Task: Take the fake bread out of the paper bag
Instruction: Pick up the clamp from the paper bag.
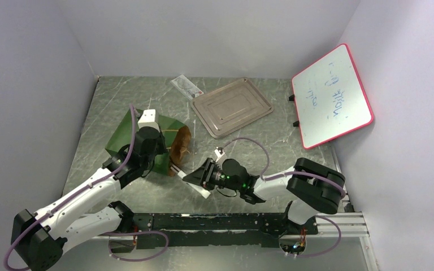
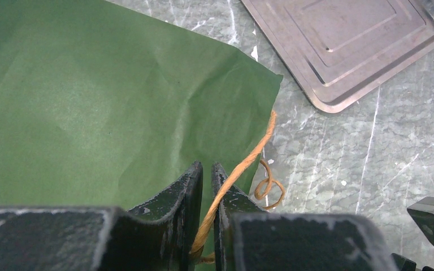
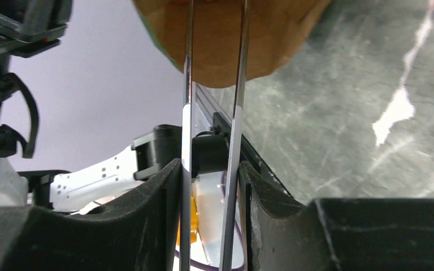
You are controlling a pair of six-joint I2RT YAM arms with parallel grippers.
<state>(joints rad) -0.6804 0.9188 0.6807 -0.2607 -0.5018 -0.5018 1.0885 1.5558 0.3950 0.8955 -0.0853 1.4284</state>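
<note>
From above I get soft, even, fairly bright light; the pale walls spread it, and the arms cast only faint, blurry shadows on the table [image 1: 282, 135]; the tray [image 1: 231, 107] carries a dull sheen, no hard glare; the whiteboard [image 1: 332, 96] runs close to white. On the left wrist view the paper bag [image 2: 90, 101] is evenly lit and sharp; the left gripper [image 2: 206, 169] sits dark and slightly soft up close. On the right wrist view the right gripper [image 3: 209, 169] is a near-black blur; one white marble vein stands out on the tabletop.
</note>
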